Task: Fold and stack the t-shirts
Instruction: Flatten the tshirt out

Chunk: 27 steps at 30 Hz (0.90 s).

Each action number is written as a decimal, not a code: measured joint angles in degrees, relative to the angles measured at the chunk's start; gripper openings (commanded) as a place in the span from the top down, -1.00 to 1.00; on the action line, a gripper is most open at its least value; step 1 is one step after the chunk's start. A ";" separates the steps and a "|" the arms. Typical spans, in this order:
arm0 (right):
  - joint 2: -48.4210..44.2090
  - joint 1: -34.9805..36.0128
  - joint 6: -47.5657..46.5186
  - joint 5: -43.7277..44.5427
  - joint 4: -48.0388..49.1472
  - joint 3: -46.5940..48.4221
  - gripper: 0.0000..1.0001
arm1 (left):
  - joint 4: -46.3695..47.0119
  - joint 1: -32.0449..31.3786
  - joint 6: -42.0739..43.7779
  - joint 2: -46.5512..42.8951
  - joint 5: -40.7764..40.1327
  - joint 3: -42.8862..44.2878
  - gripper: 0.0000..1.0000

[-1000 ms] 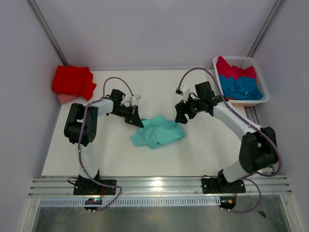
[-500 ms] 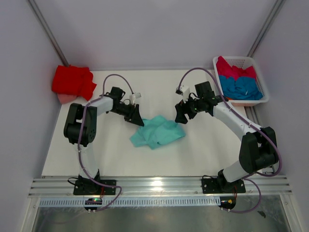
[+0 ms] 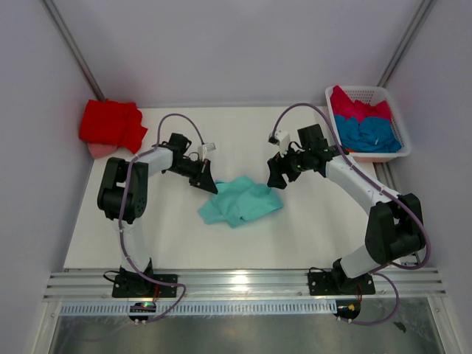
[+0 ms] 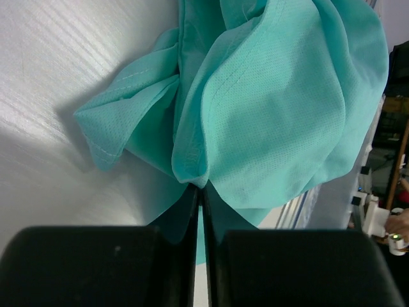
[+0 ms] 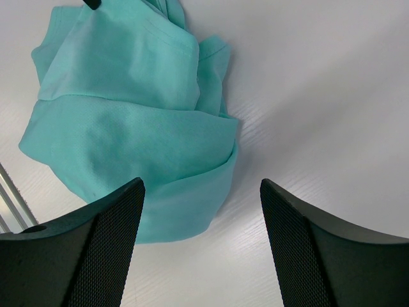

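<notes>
My left gripper (image 4: 199, 192) pinches a fold of the crumpled mint-teal cloth t-shirt (image 3: 240, 200) — mid-frame on the white table (image 3: 162, 240) — while my right gripper (image 5: 201, 185) hangs open above, ready to spread it.

The mint shirt (image 3: 240, 200) is lying crumpled in a loose heap at the centre of the frame on the bench (image 3: 169, 236), with its folds bunching and its stitched hems showing. The red shirt (image 3: 110, 124) is sitting rumpled in the upper left, at the bench's corner. The blue shirt (image 3: 366, 134) and the pink shirt (image 3: 358, 107) are lying bundled together in the basket (image 3: 357, 89) at the upper right, the pink one nearer the top of the frame.
</notes>
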 measured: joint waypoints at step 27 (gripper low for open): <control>0.26 0.00 -0.02 -0.22 -0.02 0.00 -0.54 | -5.35 0.00 -0.31 -8.46 -13.49 20.13 1.00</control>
